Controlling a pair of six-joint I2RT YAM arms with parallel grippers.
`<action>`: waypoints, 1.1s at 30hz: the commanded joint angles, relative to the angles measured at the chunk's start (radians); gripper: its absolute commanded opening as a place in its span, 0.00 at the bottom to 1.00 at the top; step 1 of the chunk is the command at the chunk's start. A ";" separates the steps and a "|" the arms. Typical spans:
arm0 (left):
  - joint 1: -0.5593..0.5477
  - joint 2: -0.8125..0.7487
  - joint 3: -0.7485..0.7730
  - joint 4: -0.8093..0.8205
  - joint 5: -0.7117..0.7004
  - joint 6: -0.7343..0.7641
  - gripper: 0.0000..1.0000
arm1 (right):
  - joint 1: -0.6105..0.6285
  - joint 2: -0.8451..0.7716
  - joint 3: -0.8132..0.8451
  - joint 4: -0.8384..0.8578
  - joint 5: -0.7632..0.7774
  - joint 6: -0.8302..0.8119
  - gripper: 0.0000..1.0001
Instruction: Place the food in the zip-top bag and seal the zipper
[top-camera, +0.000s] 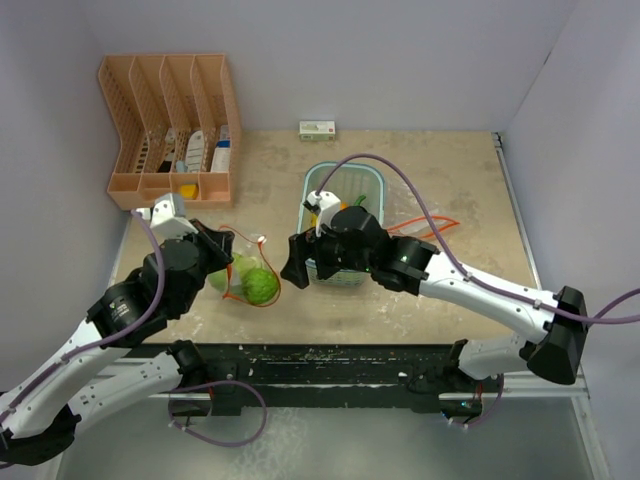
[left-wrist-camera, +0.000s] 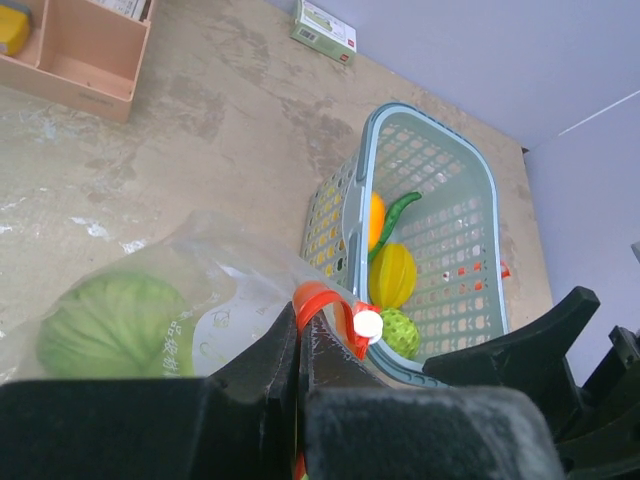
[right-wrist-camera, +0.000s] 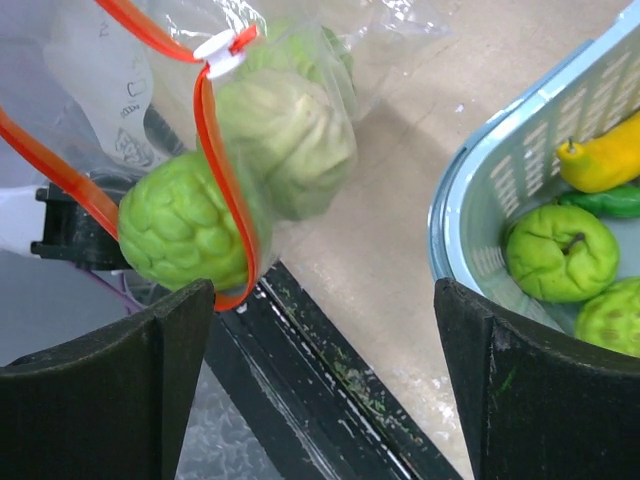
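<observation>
Top view: the zip-top bag (top-camera: 245, 278), holding green food (top-camera: 262, 286), sits beside the basket (top-camera: 306, 195) of remaining food. Left wrist: the left gripper (left-wrist-camera: 302, 345) jaws pinch the orange zipper (left-wrist-camera: 322, 300). Right wrist: the right gripper (right-wrist-camera: 320, 380) jaws gape wide and empty. If the pinched rim slips, the bag mouth could collapse.

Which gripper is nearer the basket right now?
Right. The right gripper hangs open just beside the basket; the left gripper is farther off, shut on the zip-top bag.

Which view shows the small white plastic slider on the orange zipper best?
Right wrist: the small white plastic slider is close and sharp on the orange zipper. Left wrist shows it washed out; from the top it is too small.
</observation>
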 joint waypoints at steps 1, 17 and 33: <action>-0.002 -0.006 0.055 0.055 -0.023 0.016 0.00 | 0.008 0.028 0.010 0.132 -0.014 0.037 0.90; -0.002 -0.005 0.049 0.070 -0.007 0.010 0.00 | 0.023 0.132 0.017 0.286 -0.001 0.090 0.61; -0.002 -0.011 0.047 0.081 -0.002 0.011 0.00 | 0.126 0.208 0.038 0.254 0.215 0.122 0.19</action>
